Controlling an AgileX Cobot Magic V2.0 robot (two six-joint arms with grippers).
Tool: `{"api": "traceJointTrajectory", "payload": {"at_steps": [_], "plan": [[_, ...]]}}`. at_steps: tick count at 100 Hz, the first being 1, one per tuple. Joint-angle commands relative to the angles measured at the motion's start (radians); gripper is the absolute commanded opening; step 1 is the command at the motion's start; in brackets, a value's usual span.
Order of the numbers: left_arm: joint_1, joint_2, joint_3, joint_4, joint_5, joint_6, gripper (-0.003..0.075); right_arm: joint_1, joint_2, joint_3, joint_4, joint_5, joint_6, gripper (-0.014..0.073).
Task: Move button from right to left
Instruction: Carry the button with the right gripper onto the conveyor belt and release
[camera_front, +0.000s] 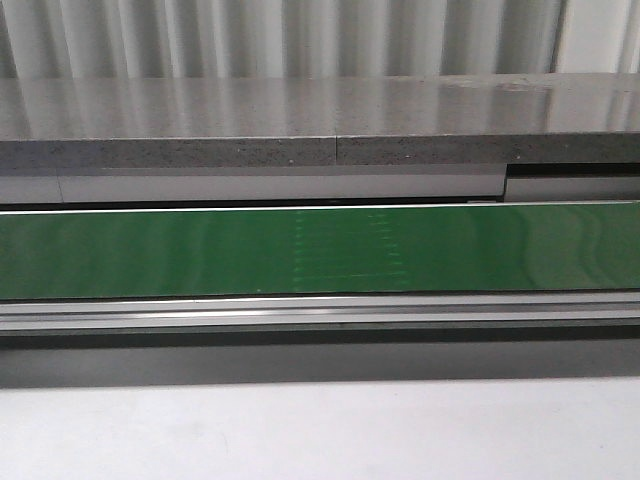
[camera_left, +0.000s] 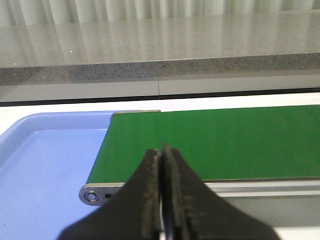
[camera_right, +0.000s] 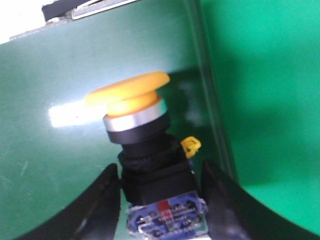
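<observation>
Front view: green belt runs across w/ metal rail along its near edge, grey speckled ledge behind, white surface in front; no arm or button visible here
Left tool: clenched, black fingers pressed together w/ nothing between, hanging over near edge of belt by its end roller
Tray: light blue, sits just beside belt end, partly under it
Right tool: fingers spread either side of button's lower body; whether pads actually touch it – cannot tell, so grip unclear
Button: in right wrist view only, between right tool's fingers, over the belt; yellow mushroom cap on top, silver ring under it, then black collar, blue/clear block w/ red spot at bottom; small yellow tab on its side; leans slightly
Button vs belt: resting or lifted – cannot tell
Glare: bright patch on belt beside the cap
</observation>
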Motion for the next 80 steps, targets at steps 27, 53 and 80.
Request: {"api": "traceJointTrajectory", "payload": {"at_steps": [27,53,80], "plan": [[0.001,-0.035,0.026,-0.004,-0.082,-0.008,-0.002,0.002,-0.035,-0.021,0.027,-0.07,0.0,0.0222],[0.001,-0.035,0.026,-0.004,-0.082,-0.008,-0.002,0.002,-0.035,-0.021,0.069,-0.069,-0.002,0.0547],[0.001,-0.035,0.026,-0.004,-0.082,-0.008,-0.002,0.004,-0.07,-0.021,0.091,-0.079,-0.067,0.0531]]}}
